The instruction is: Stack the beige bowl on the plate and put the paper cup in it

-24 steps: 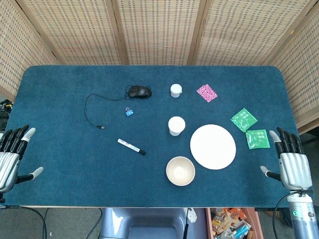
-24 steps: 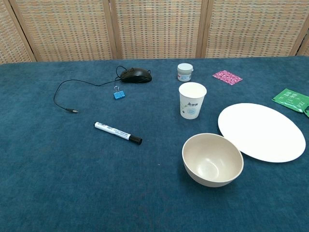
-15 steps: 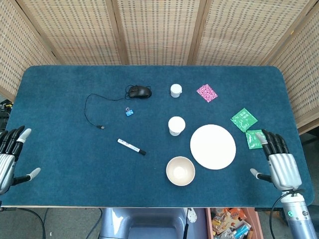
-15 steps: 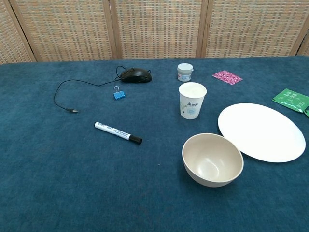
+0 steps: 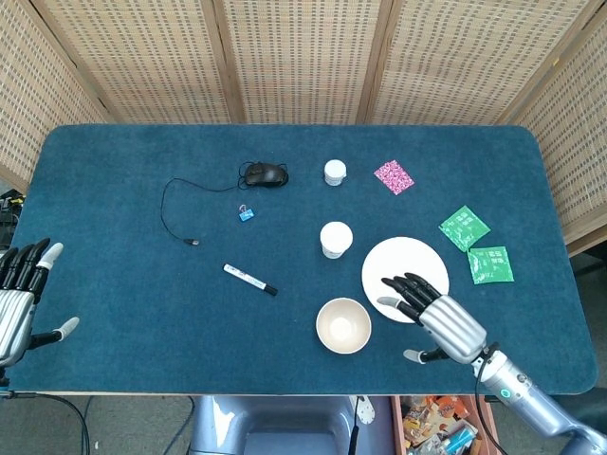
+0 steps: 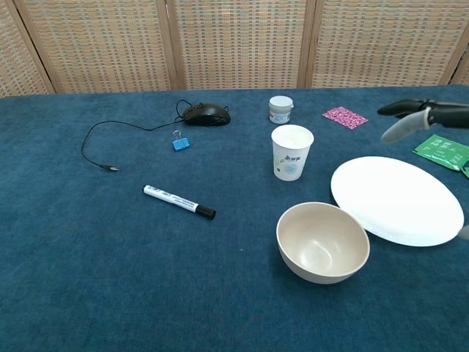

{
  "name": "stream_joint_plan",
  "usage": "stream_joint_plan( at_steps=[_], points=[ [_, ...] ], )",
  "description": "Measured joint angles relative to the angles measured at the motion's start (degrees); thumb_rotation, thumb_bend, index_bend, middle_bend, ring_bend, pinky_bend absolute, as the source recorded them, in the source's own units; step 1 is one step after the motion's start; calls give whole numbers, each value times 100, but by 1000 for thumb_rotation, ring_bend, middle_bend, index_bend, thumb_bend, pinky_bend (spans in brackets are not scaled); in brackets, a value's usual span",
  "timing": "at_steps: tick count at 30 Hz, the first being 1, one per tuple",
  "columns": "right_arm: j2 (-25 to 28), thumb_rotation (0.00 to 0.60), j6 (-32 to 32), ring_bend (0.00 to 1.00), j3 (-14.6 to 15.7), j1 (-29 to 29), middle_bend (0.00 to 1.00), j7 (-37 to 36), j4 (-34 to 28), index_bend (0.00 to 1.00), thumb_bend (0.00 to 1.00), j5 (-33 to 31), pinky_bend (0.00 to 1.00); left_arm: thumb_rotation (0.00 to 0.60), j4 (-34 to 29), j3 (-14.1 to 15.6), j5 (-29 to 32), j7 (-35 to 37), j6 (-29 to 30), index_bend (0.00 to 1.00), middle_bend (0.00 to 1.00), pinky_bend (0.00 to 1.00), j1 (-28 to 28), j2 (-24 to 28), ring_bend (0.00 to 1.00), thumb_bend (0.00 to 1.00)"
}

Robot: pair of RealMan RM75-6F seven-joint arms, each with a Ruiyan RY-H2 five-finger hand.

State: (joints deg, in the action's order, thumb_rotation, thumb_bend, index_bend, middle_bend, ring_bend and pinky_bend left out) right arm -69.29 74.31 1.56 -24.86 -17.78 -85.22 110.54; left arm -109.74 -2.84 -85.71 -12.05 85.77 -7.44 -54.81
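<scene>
The beige bowl (image 5: 343, 325) sits upright on the blue bench (image 5: 114, 322) in the lower middle of the head view, just left of the white plate (image 5: 417, 261) and not on it; the two look to be touching or nearly so at the rims. The paper cup (image 5: 336, 239) stands upright just above the bowl and to the upper left of the plate, apart from both. In the chest view the cup (image 6: 292, 152) is behind the bowl (image 6: 322, 242), with the plate (image 6: 396, 199) at the right.

The right hand (image 5: 438, 319) is over the lower right edge of the plate in the head view, its dark fingers (image 5: 402, 288) spread apart and stretched toward the upper left above the plate, holding nothing; whether they touch the plate cannot be told. In the chest view only fingertips (image 6: 401, 128) enter from the right edge, above the plate. The left hand (image 5: 16, 305) is at the lower left edge of the head view, off the bench, fingers apart and empty.

Further up the bench lie a black marker (image 5: 250, 280), a blue binder clip (image 5: 247, 214), a black mouse (image 5: 266, 174) with its cable (image 5: 166, 209), a small white jar (image 5: 335, 172), a pink packet (image 5: 394, 176) and two green packets (image 5: 478, 246) at the right
</scene>
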Motion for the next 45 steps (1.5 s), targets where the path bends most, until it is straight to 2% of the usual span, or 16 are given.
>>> stream_joint_plan(
  at_steps=[8, 16, 21, 29, 37, 45],
  points=[
    [-643, 600, -825, 0, 92, -542, 0, 803, 421, 224, 0, 150, 0, 600, -17, -5, 67, -177, -83, 0, 0, 0, -19, -59, 0, 0],
    [-1119, 600, -1029, 0, 257, -713, 0, 1173, 763, 240, 18, 108, 0, 600, -7, -1, 93, -112, -175, 0, 0, 0, -39, -29, 0, 0],
    [-1357, 600, -1008, 0, 283, -797, 0, 1360, 949, 307, 174, 94, 0, 600, -39, 18, 61, -2, -215, 0, 0, 0, -43, 29, 0, 0],
    [-1621, 600, -1161, 0, 370, -927, 0, 1497, 1246, 510, 441, -24, 0, 600, -37, 27, 51, 128, -241, 0, 0, 0, -35, 90, 0, 0],
    [-1695, 600, -859, 0, 416, -965, 0, 1284, 1345, 623, 482, -29, 0, 600, -26, 24, 59, 187, -255, 0, 0, 0, -30, 121, 0, 0],
    [-1637, 600, -263, 0, 373, -929, 0, 902, 1454, 641, 483, -68, 0, 600, -27, 18, 94, 140, -268, 0, 0, 0, -30, 102, 0, 0]
  ],
)
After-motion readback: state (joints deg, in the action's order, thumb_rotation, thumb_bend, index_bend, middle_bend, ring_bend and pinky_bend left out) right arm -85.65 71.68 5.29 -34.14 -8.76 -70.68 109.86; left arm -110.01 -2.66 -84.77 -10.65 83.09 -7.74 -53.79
